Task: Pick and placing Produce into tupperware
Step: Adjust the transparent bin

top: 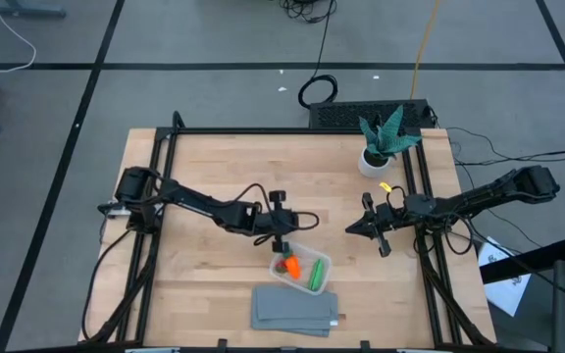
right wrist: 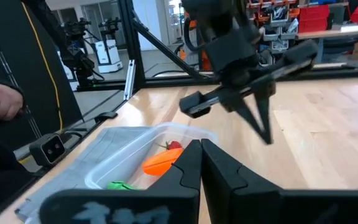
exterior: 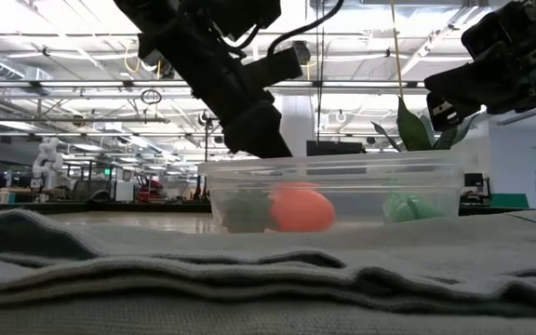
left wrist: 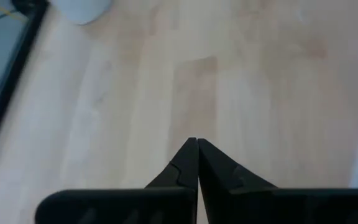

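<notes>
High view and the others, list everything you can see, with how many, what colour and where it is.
Tupperware: one, clear, near front edge of table, behind the cloth.
Carrot: one, orange with green top, inside the tupperware, on the left arm's side.
Berry: one, red, inside the tupperware beside the carrot.
Pod: one, green, inside the tupperware, on the right arm's side.
Cloth: one, grey, folded flat at front edge of table.
Plant: one, spiky green in a white pot, back right of table.
Table: one, light wood with black frame.
Left gripper: one, dark, shut, empty, just behind the tupperware.
Right gripper: one, dark, shut, empty, over bare table right of the tupperware.
</notes>
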Robot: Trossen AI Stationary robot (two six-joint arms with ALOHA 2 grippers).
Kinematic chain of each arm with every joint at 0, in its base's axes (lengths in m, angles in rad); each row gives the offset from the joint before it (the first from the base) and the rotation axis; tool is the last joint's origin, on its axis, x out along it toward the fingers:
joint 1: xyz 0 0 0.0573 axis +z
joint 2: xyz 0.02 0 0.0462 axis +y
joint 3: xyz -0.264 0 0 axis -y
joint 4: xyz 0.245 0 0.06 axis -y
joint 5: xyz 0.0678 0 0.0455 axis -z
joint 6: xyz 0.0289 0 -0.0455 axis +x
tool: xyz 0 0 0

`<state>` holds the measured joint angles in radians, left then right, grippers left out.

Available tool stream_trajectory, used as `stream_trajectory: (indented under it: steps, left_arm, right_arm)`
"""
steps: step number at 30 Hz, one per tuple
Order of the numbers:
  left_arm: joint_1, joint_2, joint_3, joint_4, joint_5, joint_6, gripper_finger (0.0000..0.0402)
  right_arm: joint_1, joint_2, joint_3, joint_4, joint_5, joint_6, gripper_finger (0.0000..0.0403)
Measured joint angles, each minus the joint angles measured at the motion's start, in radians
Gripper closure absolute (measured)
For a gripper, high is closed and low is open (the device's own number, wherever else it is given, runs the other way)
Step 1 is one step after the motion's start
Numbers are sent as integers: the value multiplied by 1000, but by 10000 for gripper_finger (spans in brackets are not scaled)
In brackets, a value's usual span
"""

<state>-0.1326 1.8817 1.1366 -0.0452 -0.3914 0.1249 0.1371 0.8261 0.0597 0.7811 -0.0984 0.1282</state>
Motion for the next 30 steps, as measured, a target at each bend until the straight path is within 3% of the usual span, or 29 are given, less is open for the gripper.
stream_trajectory:
  steps: [10, 17, 24, 27, 30]
  left_arm:
    - [40, -11, 0, 5, -150, -79, 383]
    - [70, -21, 0, 82, -298, -62, 376]
    - [94, -140, -50, 165, -210, 3, 376]
    - [116, -250, -137, 259, -103, 21, 376]
    - [151, -384, -259, 404, 79, 14, 376]
  right_arm:
    - [100, 55, 44, 17, -42, 48, 403]
    - [186, 199, 168, 16, -6, 29, 403]
    - [263, 375, 292, 16, 26, 28, 403]
    - [302, 416, 321, 15, 67, 19, 403]
    - [327, 427, 327, 32, 95, 7, 403]
